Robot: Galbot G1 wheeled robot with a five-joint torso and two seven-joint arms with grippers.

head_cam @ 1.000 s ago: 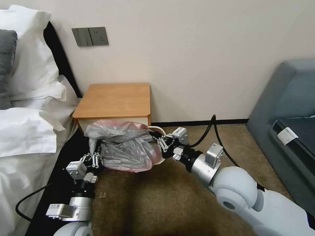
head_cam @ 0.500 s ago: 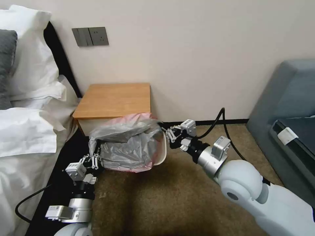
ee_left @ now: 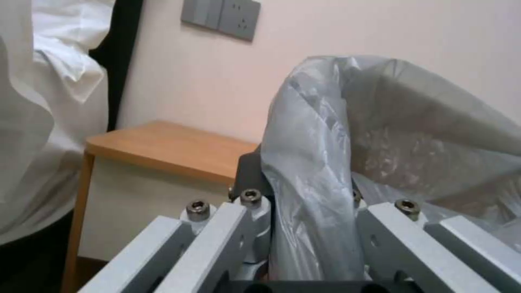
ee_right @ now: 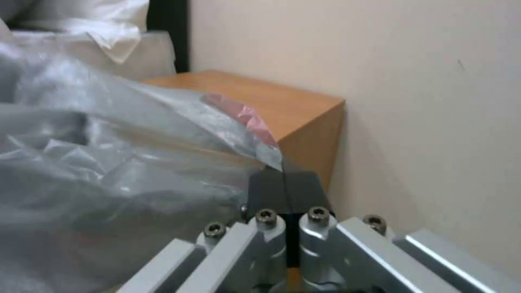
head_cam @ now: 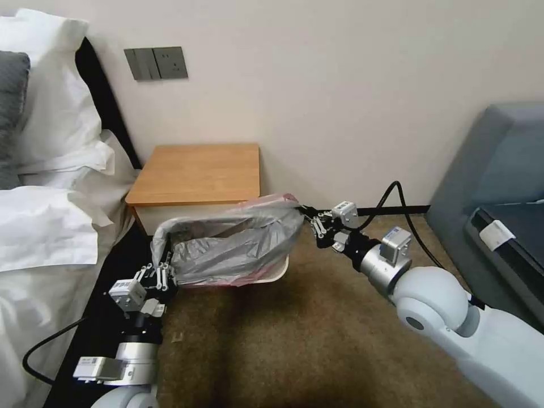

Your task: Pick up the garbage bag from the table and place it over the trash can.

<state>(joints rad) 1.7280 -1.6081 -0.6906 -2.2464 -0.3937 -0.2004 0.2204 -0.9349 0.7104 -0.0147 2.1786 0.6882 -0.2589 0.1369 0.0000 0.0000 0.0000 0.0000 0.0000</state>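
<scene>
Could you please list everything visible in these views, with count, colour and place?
garbage bag: one, grey with pinkish tint, stretched between both tools over the bin
trash can: one, cream-white, on the floor in front of the nightstand, mostly covered by the bag
table: one, orange-brown top, against the wall beside the bed
bedding: white sheets and pillows, robot's left
wall switch panel: one, grey, above the table
sofa: one, blue-grey, robot's right
carpet: brown, floor
left tool: one, silver, shut on the bag's left edge
right tool: one, silver, shut on the bag's right edge
</scene>
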